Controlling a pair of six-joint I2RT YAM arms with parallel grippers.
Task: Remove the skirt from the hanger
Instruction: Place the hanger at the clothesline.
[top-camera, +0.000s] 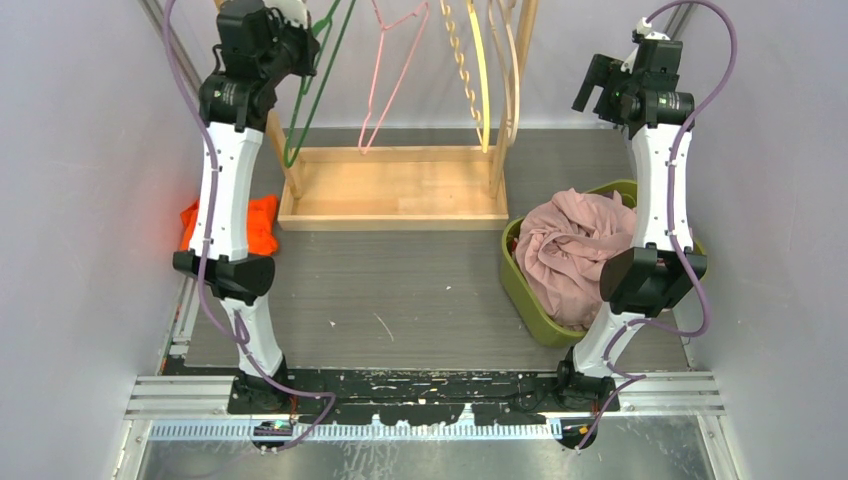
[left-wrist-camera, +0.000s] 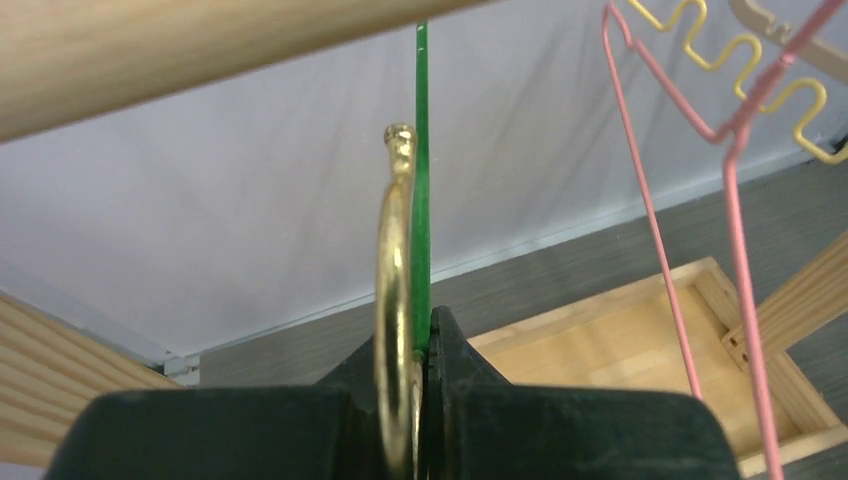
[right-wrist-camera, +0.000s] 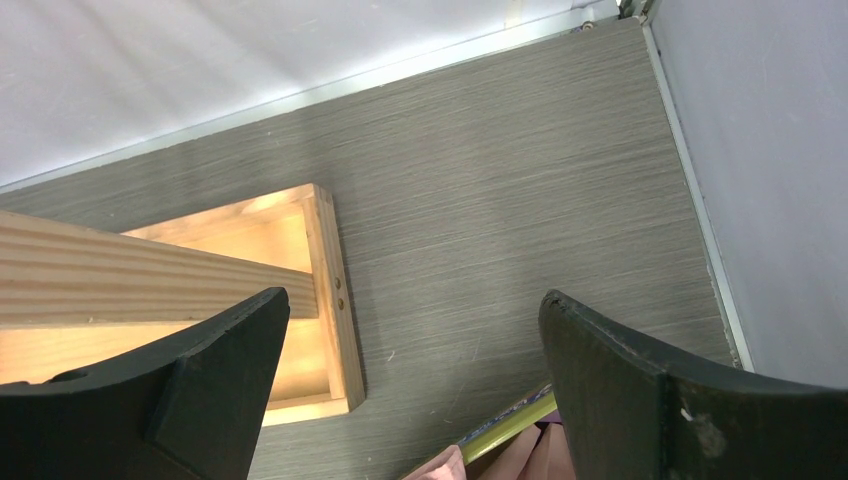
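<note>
My left gripper (top-camera: 297, 35) is raised at the wooden rack. In the left wrist view it (left-wrist-camera: 420, 345) is shut on a gold hanger hook (left-wrist-camera: 395, 260), with a green hanger wire (left-wrist-camera: 422, 200) pinched beside the hook. The green hanger (top-camera: 312, 95) hangs bare below it. An orange garment (top-camera: 262, 222) lies crumpled on the table behind my left arm. A pink garment (top-camera: 572, 248) is piled in the green basket (top-camera: 520, 285). I cannot tell which is the skirt. My right gripper (top-camera: 592, 88) is open and empty, high above the basket; it also shows in the right wrist view (right-wrist-camera: 415, 310).
The wooden rack has a tray base (top-camera: 395, 190) and a top rail (left-wrist-camera: 150, 55). Bare pink (top-camera: 395, 70), yellow (top-camera: 480, 70) and wooden (top-camera: 512, 60) hangers hang on it. Grey walls close in on both sides.
</note>
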